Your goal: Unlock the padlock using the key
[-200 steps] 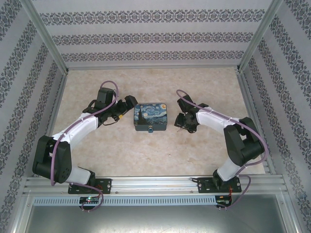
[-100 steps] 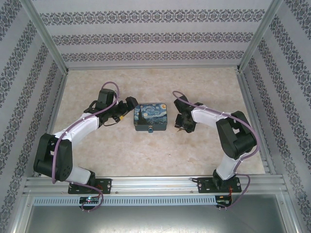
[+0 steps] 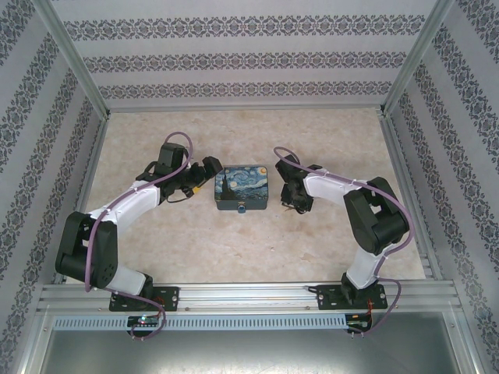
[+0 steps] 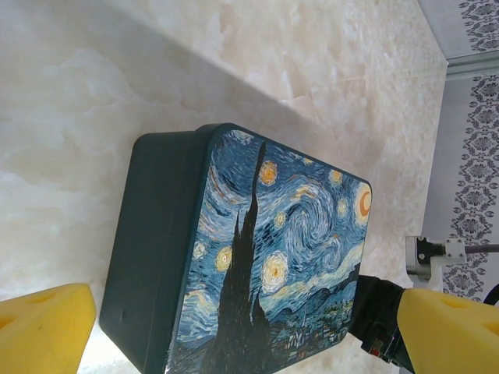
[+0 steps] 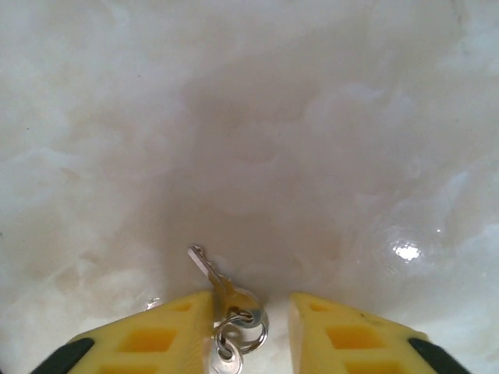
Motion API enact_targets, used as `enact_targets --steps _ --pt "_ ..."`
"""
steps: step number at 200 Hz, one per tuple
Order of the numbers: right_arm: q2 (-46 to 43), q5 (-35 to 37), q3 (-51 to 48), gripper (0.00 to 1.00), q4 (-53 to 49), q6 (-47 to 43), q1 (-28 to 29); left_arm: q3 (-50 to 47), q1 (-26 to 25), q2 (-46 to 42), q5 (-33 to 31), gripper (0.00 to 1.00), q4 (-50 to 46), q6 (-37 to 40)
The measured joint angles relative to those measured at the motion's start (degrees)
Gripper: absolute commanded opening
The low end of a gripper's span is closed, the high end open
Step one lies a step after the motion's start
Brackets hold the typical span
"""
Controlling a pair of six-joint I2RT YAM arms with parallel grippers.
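Where the tin [image 3: 241, 187] stands on the marbled table [image 3: 234, 257], the padlock [image 3: 242, 209] appears in the top view as a small blue item against the tin's near side, about midway along it. Its shackle is too small to make out.

The left gripper [image 3: 212, 173] sits just beside the tin's left end. In the left wrist view its two yellow fingers [image 4: 43, 327] are spread wide, one to each side of the tin's painted lid, and hold nothing. Whether either finger touches the tin cannot be told.

The right gripper [image 5: 251, 327] is low over the table to the right of the tin, near it but apart. The key [image 5: 209, 269] lies flat on the table between this gripper's yellow fingers [image 5: 351, 335], its blade pointing away from the wrist, with small split rings [image 5: 242, 335] at its head. The jaws are narrowed to a small gap around the key. The finger on the picture's left appears to touch the key's head, while the other stands clear of the rings, so the key is bracketed rather than clamped. The key is on the tin's right side, apart from the padlock.
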Motion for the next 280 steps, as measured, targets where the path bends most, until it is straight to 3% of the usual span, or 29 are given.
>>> enact_targets --steps 28,115,188,201,215,280 --pt "-0.8 0.0 -0.3 0.00 1.9 0.9 0.0 0.1 0.0 0.0 0.0 1.00 -0.1 0.0" --pt "-5.1 -2.6 -6.3 0.00 9.1 0.6 0.0 1.7 0.0 0.2 0.5 1.00 -1.8 0.2" --pt "-14.6 -5.0 -10.0 0.00 10.2 0.6 -1.2 1.7 -0.6 0.0 1.9 1.00 -1.6 -2.2" --pt "-15.0 -5.3 -10.4 0.25 10.2 0.5 -1.4 1.7 -0.8 -0.2 1.9 1.00 -1.5 -2.5" --pt "-14.9 -5.8 -10.5 0.34 10.2 0.4 -1.6 1.6 -0.9 -0.3 1.9 1.00 -1.4 -2.7" --pt "-12.0 -7.0 -10.5 0.36 9.2 -2.9 -2.0 1.5 -1.1 -0.3 1.7 1.00 -1.2 -3.1"
